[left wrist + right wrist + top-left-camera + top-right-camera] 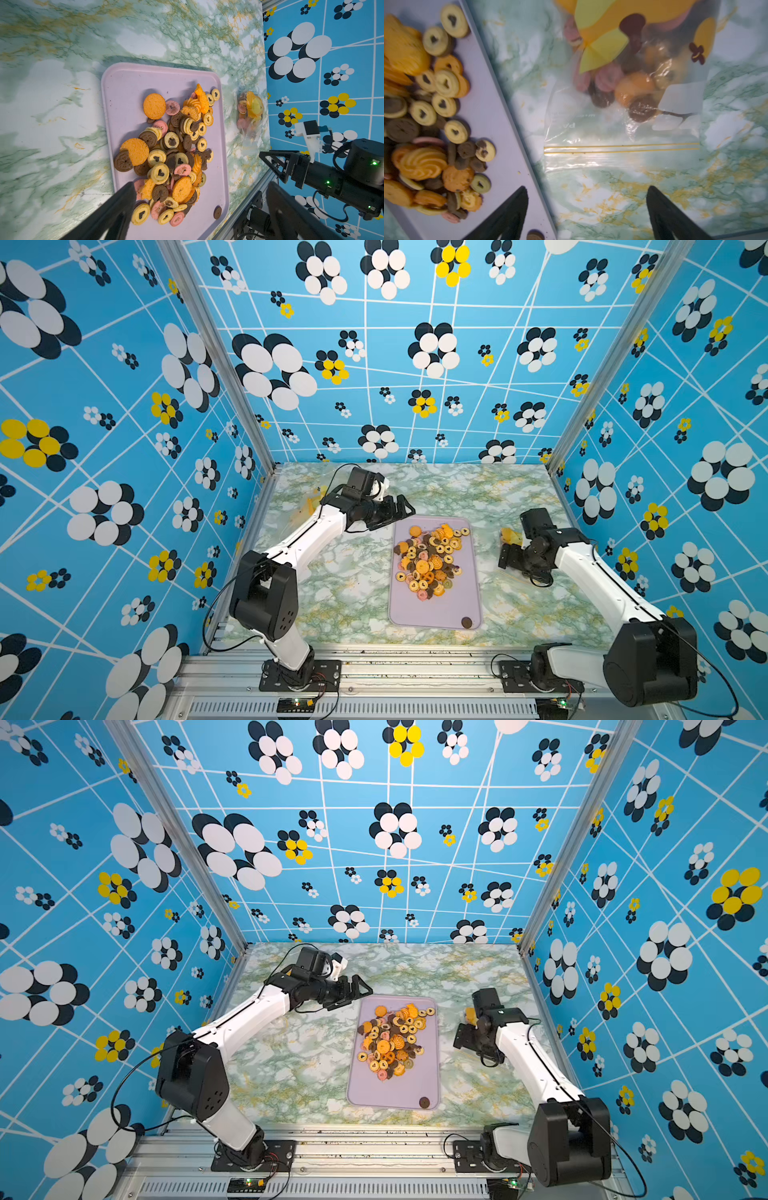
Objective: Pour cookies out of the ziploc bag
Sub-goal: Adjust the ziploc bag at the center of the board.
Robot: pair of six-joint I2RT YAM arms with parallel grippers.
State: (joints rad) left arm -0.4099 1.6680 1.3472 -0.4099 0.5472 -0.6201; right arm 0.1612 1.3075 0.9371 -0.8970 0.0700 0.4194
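You're working on a green-and-gold marbled tabletop boxed in by blue walls printed with black, white and yellow flowers

Nearest you, past the rail that carries both arm bases, a lilac tray lies lengthwise at the middle of the table. A lone dark brown cookie sits by itself in the tray's near right corner. Further along, the cookies lie heaped over the tray's middle and far half: orange rounds, pale rings with dark heart centres, brown and pink ones, in both top views.

To the right of the pile, your right gripper hangs low with its jaws wide apart and nothing between them. In its wrist view one finger is over the tray's right edge and the other is over bare marble.

Just beyond it lies the ziploc bag, flat on the table just beside the tray's right edge, its yellow zip strip at the end nearest those fingers. A few pink, brown and orange cookies sit inside it at the far end, under a yellow print.

Farthest back, your left gripper hovers at the tray's far left corner, jaws spread wide, holding nothing
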